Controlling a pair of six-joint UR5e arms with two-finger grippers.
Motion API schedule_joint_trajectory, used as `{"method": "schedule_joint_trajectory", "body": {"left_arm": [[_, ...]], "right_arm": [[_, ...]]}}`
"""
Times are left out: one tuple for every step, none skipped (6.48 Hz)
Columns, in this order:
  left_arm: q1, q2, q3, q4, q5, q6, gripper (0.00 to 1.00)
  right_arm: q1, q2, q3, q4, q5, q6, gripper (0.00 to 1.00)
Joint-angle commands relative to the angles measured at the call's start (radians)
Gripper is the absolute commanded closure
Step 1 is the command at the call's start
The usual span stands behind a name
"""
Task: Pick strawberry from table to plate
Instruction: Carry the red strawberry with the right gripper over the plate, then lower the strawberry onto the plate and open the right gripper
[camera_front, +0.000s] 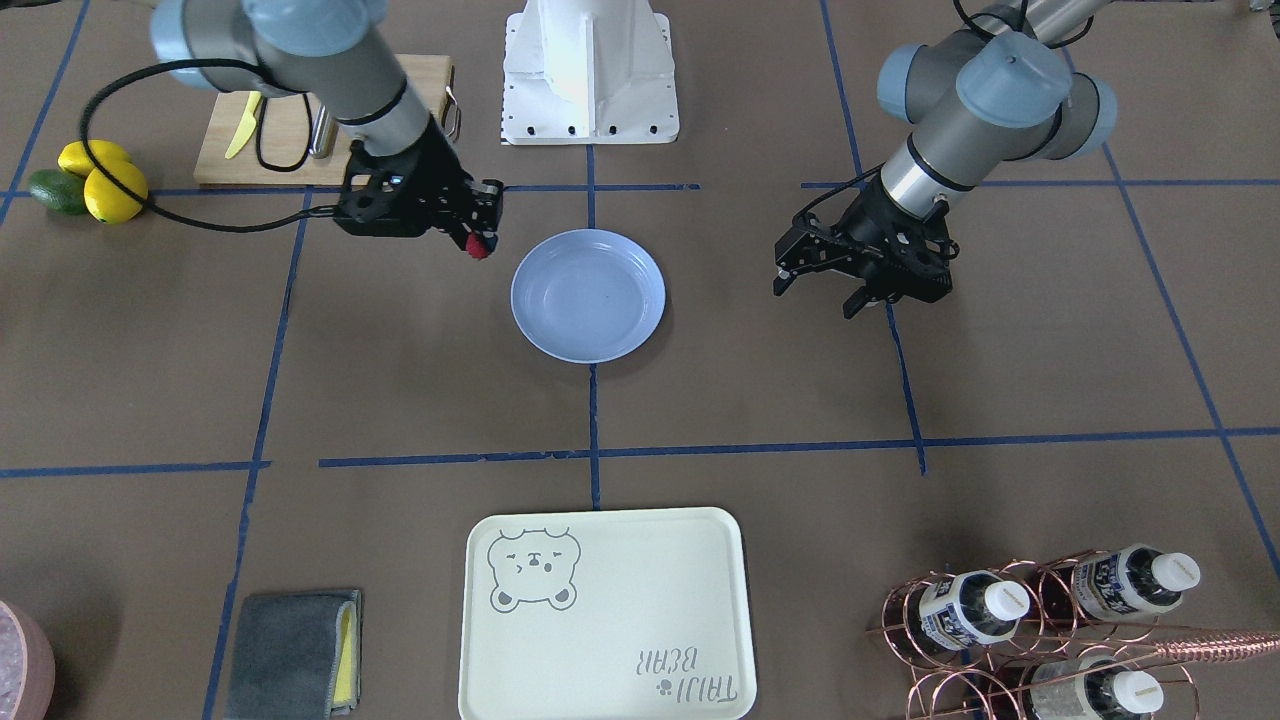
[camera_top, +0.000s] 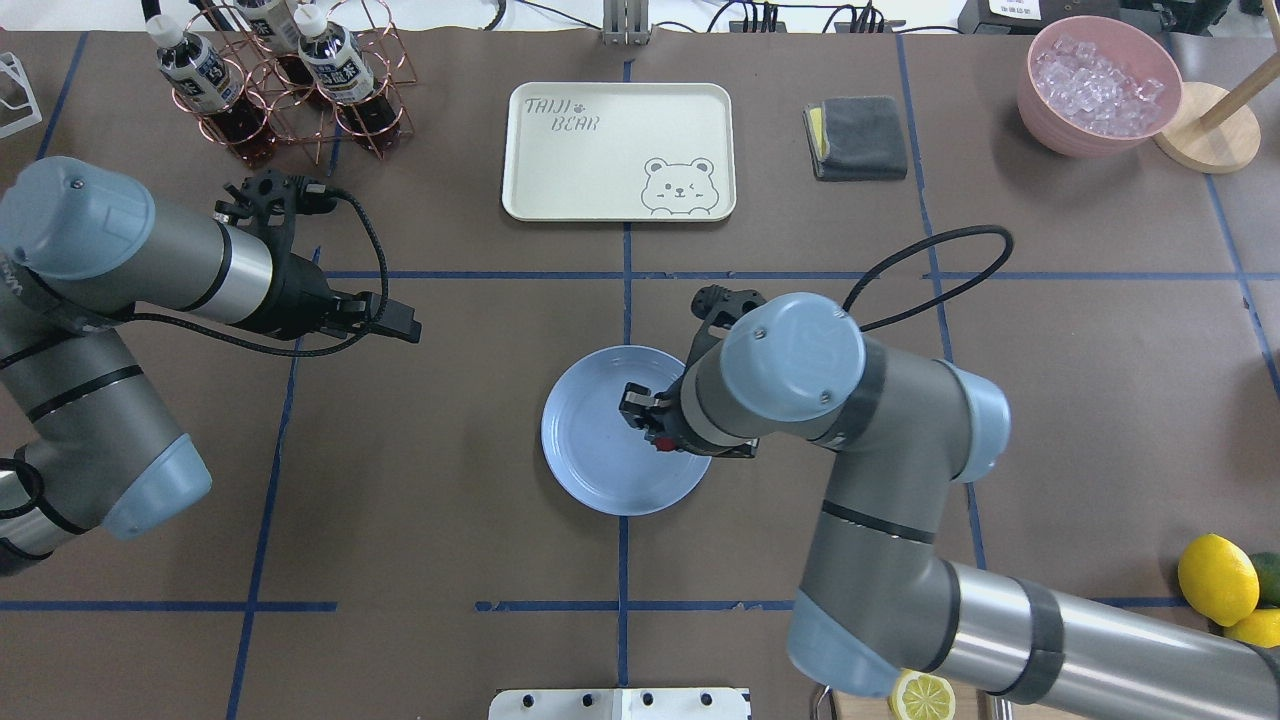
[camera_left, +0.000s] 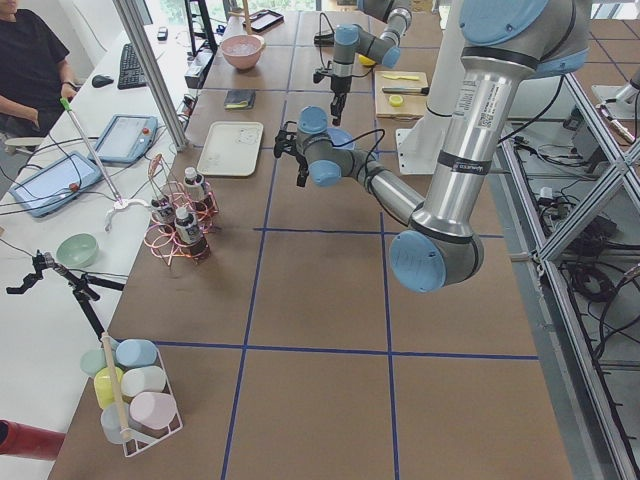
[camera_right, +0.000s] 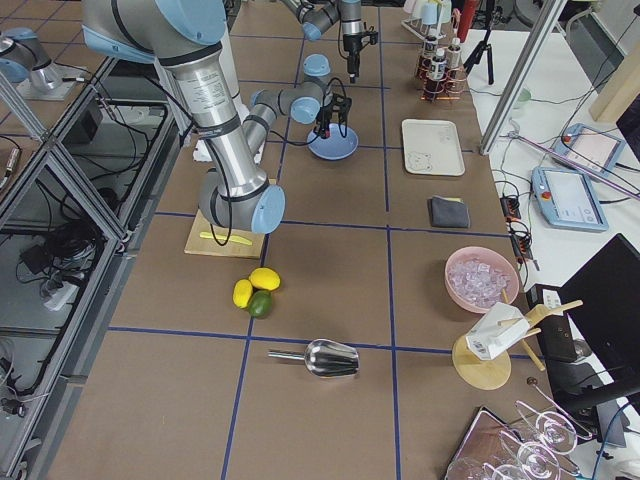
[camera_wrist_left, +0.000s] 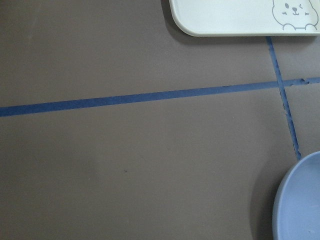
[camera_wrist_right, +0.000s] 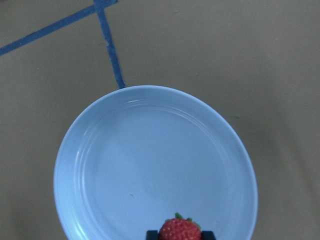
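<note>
- Gripping the strawberry (camera_front: 479, 247), the right gripper (camera_front: 478, 240) has both fingers pinched on the fruit's sides. The red tip pokes out below them.
- The strawberry is off the table (camera_front: 400, 380), carried in the air next to the plate (camera_front: 522, 300).
- Right wrist view: the strawberry sits at the bottom edge of the picture, between the dark fingertips, with the plate's near side under it.
- Overhead view: only a red speck shows over the plate's right part; the wrist hides the rest.
- Front-facing view: the strawberry reads as just beside the plate's rim, on the right arm's side. The views disagree, so I cannot tell whether it hangs over the rim or over the bowl.
- Right side view: the gripper hangs above the plate, apart from it.
- The plate lies flat at the table's middle, on a blue tape line (camera_front: 593, 440).
- The left gripper (camera_front: 820, 292) hangs over bare table on the plate's other side, well apart from it. Its fingers are spread, released.
- Left wrist view: brown paper, tape, a corner of the bear-print tray (camera_front: 605, 615) and a slice of the plate's rim at lower right.
- On the operators' side are the tray, a grey cloth (camera_front: 290, 650) and a copper bottle rack (camera_front: 1040, 620).
- Behind the right arm are a cutting board (camera_front: 290, 160), two lemons (camera_front: 115, 190) and an avocado (camera_front: 55, 190).
</note>
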Motion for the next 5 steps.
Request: {"method": "schedule_joint_trajectory", "body": {"left_arm": [[0.000, 0.000, 0.000, 0.000, 0.000, 0.000, 0.01], [0.000, 0.000, 0.001, 0.000, 0.000, 0.000, 0.01], [0.000, 0.000, 0.000, 0.000, 0.001, -0.002, 0.01], [0.002, -0.001, 0.001, 0.000, 0.001, -0.002, 0.01], [0.002, 0.000, 0.000, 0.000, 0.001, -0.002, 0.01]], "right_arm": [[-0.026, 0.115, -0.155, 0.001, -0.055, 0.042, 1.00], [-0.028, 0.122, -0.191, 0.002, -0.084, 0.040, 1.00], [-0.028, 0.122, -0.194, 0.002, -0.087, 0.040, 1.00], [-0.028, 0.119, -0.208, 0.001, -0.089, 0.040, 1.00], [-0.028, 0.120, -0.214, 0.001, -0.089, 0.040, 1.00]]}}
